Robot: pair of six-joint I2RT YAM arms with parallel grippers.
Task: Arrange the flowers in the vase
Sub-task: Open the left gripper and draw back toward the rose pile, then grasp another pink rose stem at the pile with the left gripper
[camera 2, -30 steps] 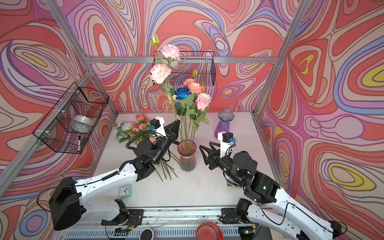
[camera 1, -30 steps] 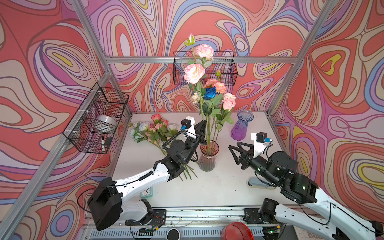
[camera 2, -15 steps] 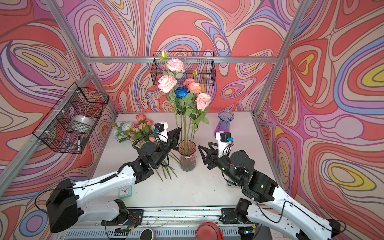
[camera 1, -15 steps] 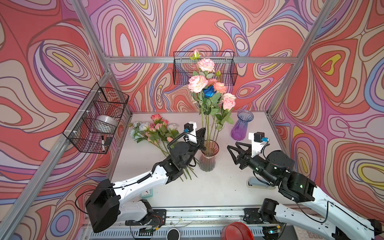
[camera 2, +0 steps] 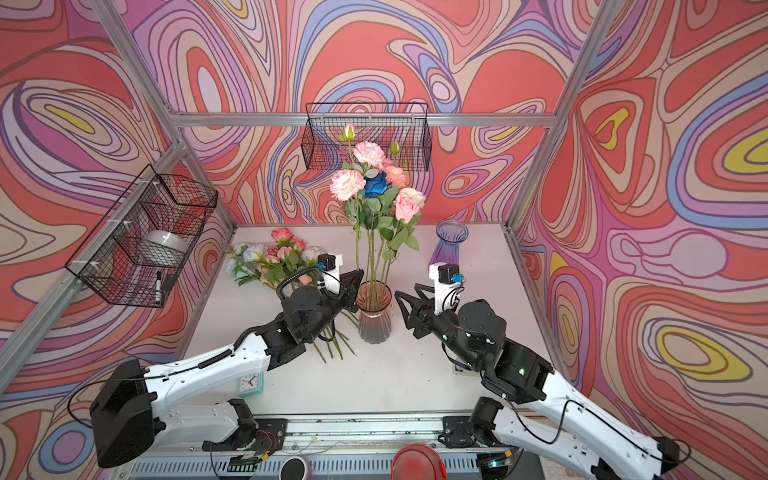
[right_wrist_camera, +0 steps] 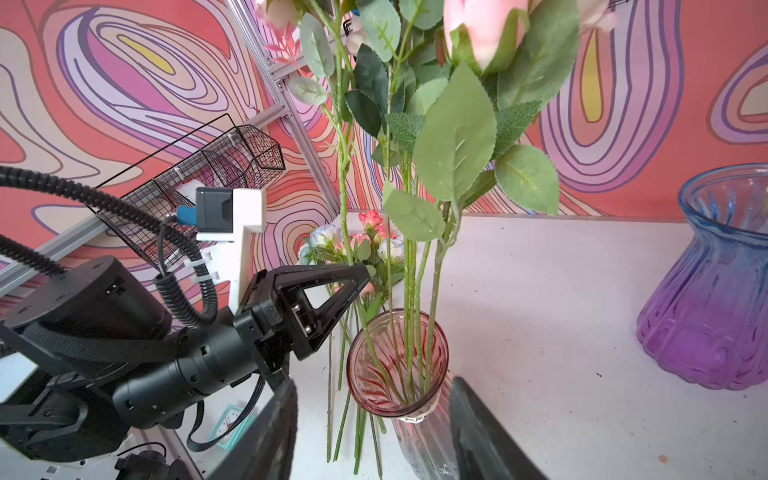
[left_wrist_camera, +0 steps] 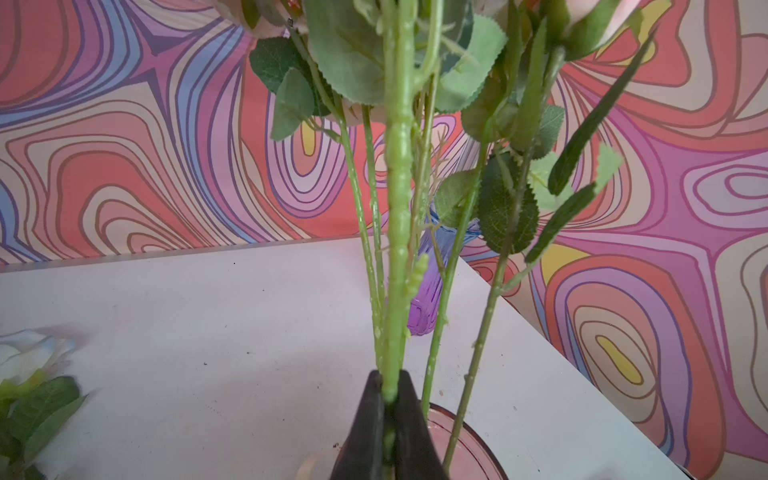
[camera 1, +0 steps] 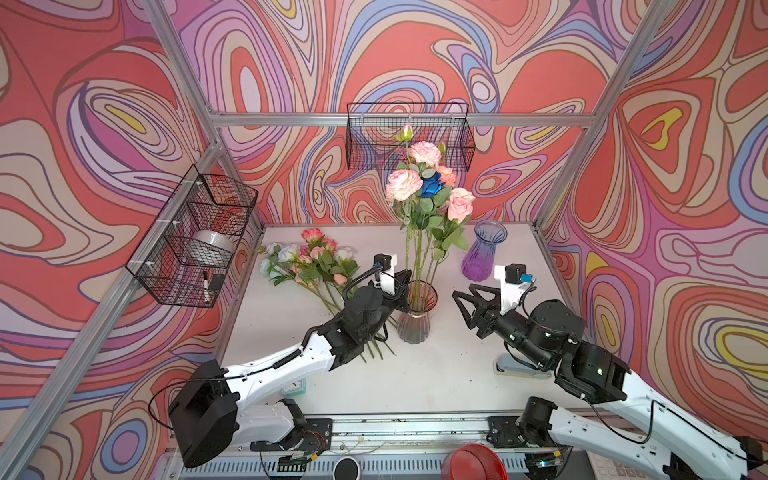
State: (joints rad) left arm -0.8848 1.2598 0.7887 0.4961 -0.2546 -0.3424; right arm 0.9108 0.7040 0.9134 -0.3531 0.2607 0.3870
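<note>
A: Start wide. What carries everything?

B: A white rectangular worktop (camera 1: 436,374), walled in swirled pink. Two black wire baskets hang off the walls. The left-wall basket (camera 1: 195,237) holds a white bowl (camera 1: 214,245) and a marker; the back-wall basket (camera 1: 409,137) looks empty.

A: And the vessels on the worktop itself?

B: Two. A ribbed pink glass vase (camera 1: 413,326) stands near the middle. Several of the long green-stemmed artificial flowers (camera 1: 424,195) stand upright in it, pink and peach blooms around one deep blue rose (camera 1: 432,185). A blue-to-purple fluted glass vase (camera 1: 482,253) stands near the back edge, towards the right corner, with nothing in it.

A: The rest of the flowers?

B: A loose heap (camera 1: 309,259) lies towards the back left corner, its stem ends running towards the pink vase.

A: How would they handle?

B: Light, I'd judge, and top-heavy, with springy stems and soft heads that crush. I'd take one low on the bare stem, below the leaves. The glass vase is the fragile piece, and the one likely to tip.

A: The grippers?

B: The left gripper (left_wrist_camera: 390,380) is closed to a narrow slit on one thick knobbly green stem (left_wrist_camera: 397,208), right above the pink vase's rim. The stem's foot appears to go down inside. The right gripper (camera 1: 463,309) has its jaws wide apart and holds nothing. It is just beside the vase on its right, not touching.
</note>
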